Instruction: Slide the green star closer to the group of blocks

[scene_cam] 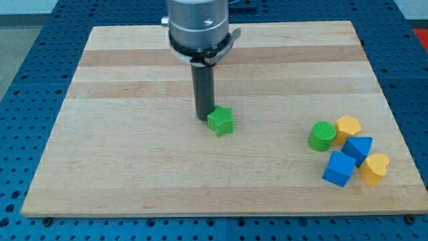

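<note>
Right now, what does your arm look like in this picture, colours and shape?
A wide silver-grey metal cylinder comes down from the view's top, ringed by a black clamp collar. Below it hangs a straight dark rod ending in my tip. No cables or markings show.

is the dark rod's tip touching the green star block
Touching: in the camera view my tip sits flush against the green star block's left edge, no board between them.

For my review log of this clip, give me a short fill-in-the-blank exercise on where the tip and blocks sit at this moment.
1. My tip sits just to the view's ____ of the green star.
2. The green cylinder touches the yellow block on the view's ____ side of the board.
3. The group holds ____ blue blocks.

Missing words: left; right; two
</note>
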Action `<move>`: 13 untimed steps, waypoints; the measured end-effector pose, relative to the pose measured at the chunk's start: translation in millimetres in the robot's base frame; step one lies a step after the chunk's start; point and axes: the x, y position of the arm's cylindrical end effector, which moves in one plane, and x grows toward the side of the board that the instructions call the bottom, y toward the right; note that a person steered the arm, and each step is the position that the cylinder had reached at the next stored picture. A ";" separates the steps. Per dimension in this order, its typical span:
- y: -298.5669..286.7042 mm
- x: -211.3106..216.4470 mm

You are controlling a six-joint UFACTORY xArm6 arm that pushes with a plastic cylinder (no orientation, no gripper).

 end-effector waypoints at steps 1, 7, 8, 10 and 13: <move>0.7 20.4; 87.6 -4.4; 104.9 -1.3; 137.0 8.9; 133.7 45.7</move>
